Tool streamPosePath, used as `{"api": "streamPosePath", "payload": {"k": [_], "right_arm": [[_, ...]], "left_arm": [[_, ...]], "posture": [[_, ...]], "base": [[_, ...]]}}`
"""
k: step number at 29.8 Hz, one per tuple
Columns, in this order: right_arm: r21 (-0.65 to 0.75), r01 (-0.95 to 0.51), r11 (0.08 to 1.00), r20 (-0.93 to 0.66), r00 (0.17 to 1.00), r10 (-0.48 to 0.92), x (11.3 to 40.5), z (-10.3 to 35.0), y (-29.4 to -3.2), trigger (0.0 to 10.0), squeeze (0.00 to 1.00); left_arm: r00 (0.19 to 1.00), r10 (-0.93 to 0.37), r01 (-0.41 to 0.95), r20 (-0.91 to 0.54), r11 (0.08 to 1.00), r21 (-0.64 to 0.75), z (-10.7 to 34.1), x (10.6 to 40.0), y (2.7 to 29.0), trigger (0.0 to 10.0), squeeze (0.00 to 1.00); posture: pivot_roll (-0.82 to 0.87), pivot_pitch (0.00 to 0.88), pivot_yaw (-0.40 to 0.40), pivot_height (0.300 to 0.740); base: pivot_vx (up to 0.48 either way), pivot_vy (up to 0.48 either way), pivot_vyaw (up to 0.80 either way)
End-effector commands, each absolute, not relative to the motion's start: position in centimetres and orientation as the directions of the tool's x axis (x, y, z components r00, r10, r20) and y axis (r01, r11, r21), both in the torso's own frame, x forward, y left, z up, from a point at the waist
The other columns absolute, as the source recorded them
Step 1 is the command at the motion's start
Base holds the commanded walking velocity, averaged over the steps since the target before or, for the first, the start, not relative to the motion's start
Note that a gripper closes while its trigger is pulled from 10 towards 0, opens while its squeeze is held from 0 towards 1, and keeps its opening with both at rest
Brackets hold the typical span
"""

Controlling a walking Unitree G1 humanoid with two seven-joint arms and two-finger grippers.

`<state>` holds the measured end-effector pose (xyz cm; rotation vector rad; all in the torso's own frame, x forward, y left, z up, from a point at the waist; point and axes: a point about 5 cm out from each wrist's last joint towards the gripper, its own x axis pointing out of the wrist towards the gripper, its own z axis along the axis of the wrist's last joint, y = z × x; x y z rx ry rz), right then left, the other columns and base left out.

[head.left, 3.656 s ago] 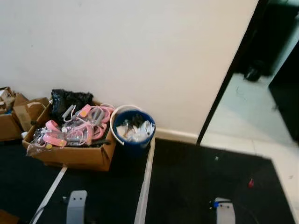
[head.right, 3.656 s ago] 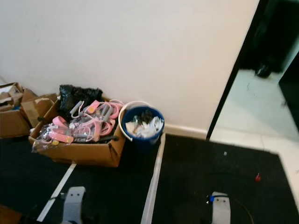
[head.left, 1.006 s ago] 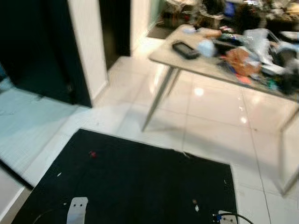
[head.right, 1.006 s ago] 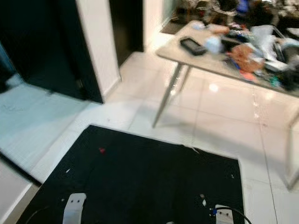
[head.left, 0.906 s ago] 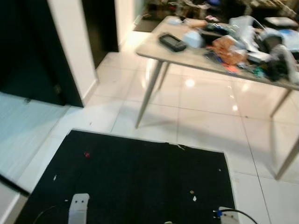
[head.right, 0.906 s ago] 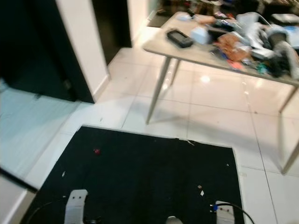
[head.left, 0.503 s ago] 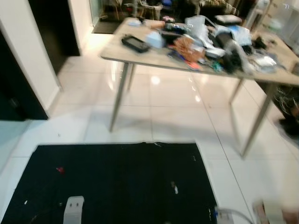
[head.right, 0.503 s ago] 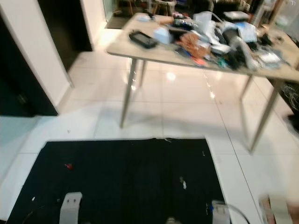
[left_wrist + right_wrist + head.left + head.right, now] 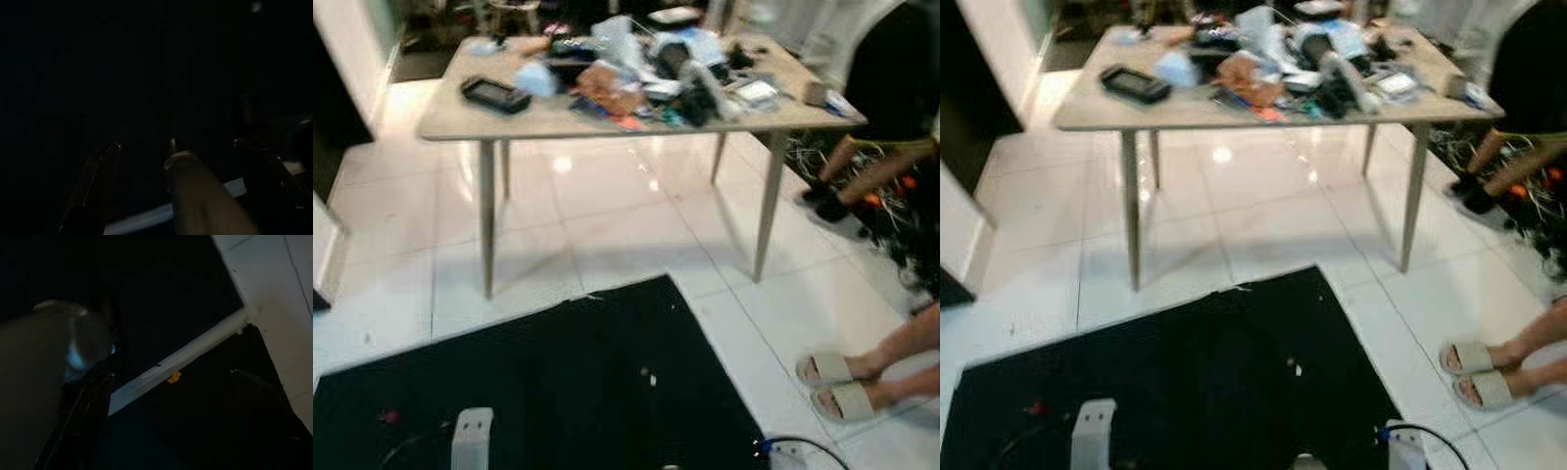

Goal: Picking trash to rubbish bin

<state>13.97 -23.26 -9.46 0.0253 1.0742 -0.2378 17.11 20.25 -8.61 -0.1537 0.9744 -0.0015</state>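
Floor: shiny white tiles (image 9: 1263, 211) lie around a black mat (image 9: 1185, 382) that sits right in front of the robot.
Trash: a small red bit (image 9: 1035, 407) lies on the black mat on the robot's left side. A tiny white scrap (image 9: 1298, 370) lies on the mat nearer the middle. In the right wrist view a small orange scrap (image 9: 173, 377) lies on the dark mat just beside a white strip (image 9: 181, 360).
Tabletop: a pale tabletop (image 9: 1107, 108) on thin legs stands on the tiles past the mat. A black flat thing (image 9: 1135, 84) lies near its left end. A messy pile of bags and bits (image 9: 1302, 59) covers the middle and right of it.
Person: two feet in pale slippers (image 9: 1477, 374) stand on the tiles to the right of the mat. More legs and dark shoes (image 9: 1477, 191) show near the far right end of the table.
Left gripper: it (image 9: 178, 147) hangs low over the dark mat, its two fingers are spread wide apart, and it holds nothing.
Right gripper: it (image 9: 171, 377) hangs low over the mat near the mat's edge, its two fingers are spread wide apart, and it holds nothing.
Arms: the silver ends of both arms peek in low down in the eye views, left arm (image 9: 1092, 436) and right arm (image 9: 1402, 446).
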Motion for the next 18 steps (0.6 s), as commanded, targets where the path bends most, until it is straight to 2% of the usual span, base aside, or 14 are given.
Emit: {"api": "streamPosePath", "payload": {"k": [1,3,7,18], "right_arm": [[-0.092,0.203,0.975,-0.879,0.444,-0.175,13.68,-9.61,-23.10,10.0,0.00],[-0.090,0.207,0.974,-0.878,0.446,-0.176,13.70,-9.60,-23.09,10.0,0.00],[-0.092,0.198,0.976,-0.873,0.455,-0.175,13.87,-9.53,-23.07,10.0,0.00],[-0.089,0.194,0.977,-0.870,0.462,-0.171,14.06,-9.46,-23.09,10.0,0.00]], "left_arm": [[0.546,-0.067,-0.082,-0.835,0.988,-0.133,-8.94,16.34,20.29,10.0,0.00],[0.548,-0.068,-0.083,-0.834,0.987,-0.135,-8.93,16.36,20.28,10.0,0.00],[0.563,-0.076,-0.088,-0.823,0.985,-0.151,-8.82,16.57,20.20,10.0,0.00],[0.569,-0.095,-0.072,-0.817,0.984,-0.164,-8.74,16.77,19.98,10.0,0.00]], "posture": [[-0.04,0.083,0.024,0.740],[-0.04,0.083,0.024,0.740],[-0.04,0.081,0.021,0.740],[-0.04,0.079,0.016,0.740]], "base": [[0.000,0.000,-0.80],[0.000,0.000,-0.80],[0.000,0.000,0.00],[0.288,0.000,0.00]]}}
